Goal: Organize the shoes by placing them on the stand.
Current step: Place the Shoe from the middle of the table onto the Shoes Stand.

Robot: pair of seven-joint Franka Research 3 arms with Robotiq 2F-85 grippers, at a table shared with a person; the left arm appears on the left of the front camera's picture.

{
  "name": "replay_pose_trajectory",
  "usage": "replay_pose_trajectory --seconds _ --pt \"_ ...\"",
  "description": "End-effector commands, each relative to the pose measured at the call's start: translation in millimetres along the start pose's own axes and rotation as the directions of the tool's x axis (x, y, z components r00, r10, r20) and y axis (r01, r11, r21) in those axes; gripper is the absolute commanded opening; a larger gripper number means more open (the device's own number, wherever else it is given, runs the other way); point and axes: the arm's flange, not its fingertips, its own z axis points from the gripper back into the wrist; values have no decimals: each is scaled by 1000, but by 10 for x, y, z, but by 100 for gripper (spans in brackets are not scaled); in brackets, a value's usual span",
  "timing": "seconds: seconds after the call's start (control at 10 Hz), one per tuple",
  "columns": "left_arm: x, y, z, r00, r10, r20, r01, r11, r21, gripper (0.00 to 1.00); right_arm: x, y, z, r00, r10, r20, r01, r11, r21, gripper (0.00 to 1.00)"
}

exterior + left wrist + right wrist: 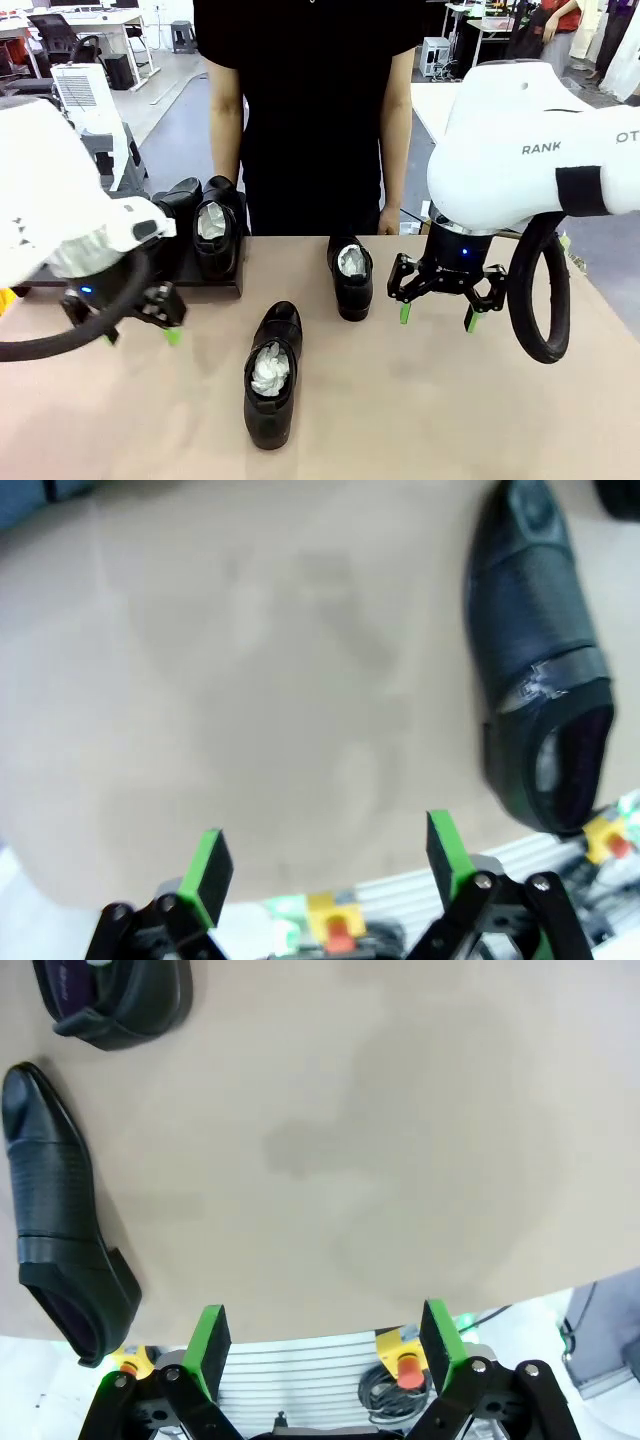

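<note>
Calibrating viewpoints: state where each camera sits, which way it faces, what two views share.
Front: between the arms, facing across the tabletop at the person; left gripper and right gripper show.
Left wrist: on left arm, looking down at near shoe; own fingers show.
Right wrist: on right arm, looking down at near shoe and far shoe; own fingers show.
Both wrists share the near shoe.

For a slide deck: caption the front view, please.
Two shoes on the stand, two shoes on the table, left gripper and right gripper open above.
</note>
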Motion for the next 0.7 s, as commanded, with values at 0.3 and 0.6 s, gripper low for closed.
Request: replay_pose_trajectory --seconds 0.3,0.6 --pt "-13 -211 200 995 22 101 -28 998 52 100 70 -12 39 1000 8 6 -8 1000 -13 100" --pt "-287 -660 109 995 75 70 -74 997 -21 100 70 -12 39 1000 8 6 -8 1000 -13 100"
